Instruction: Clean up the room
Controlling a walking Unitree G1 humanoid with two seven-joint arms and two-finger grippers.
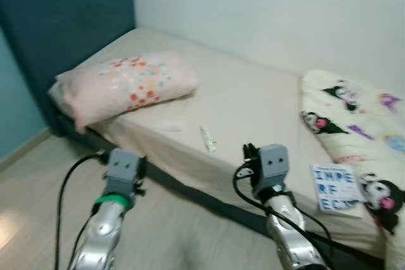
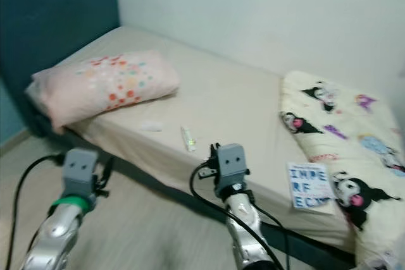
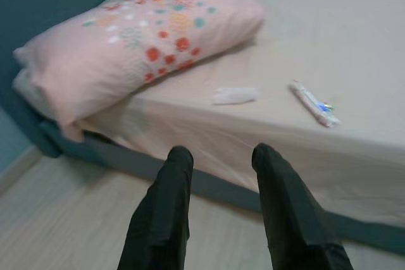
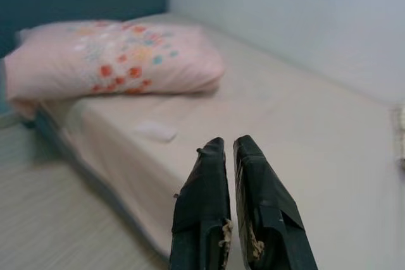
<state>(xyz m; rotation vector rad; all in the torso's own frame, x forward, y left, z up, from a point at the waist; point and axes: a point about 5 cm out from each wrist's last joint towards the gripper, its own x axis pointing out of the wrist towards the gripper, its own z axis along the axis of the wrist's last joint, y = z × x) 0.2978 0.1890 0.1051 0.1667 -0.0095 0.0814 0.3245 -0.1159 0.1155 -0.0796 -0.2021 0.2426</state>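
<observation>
A bed with a beige sheet fills the scene ahead. A pink pillow with coloured dots lies at its head end. Near the bed's front edge lie a small white wrapper and a thin white tube with a coloured mark. A white booklet with blue letters rests by a cream cartoon blanket. My left gripper is open and empty, held over the floor short of the bed edge. My right gripper is shut with nothing in it, pointing over the mattress.
A dark blue headboard stands behind the pillow, and a pale wall runs along the bed's far side. Light wood floor lies between me and the dark bed base. Black cables hang from both arms.
</observation>
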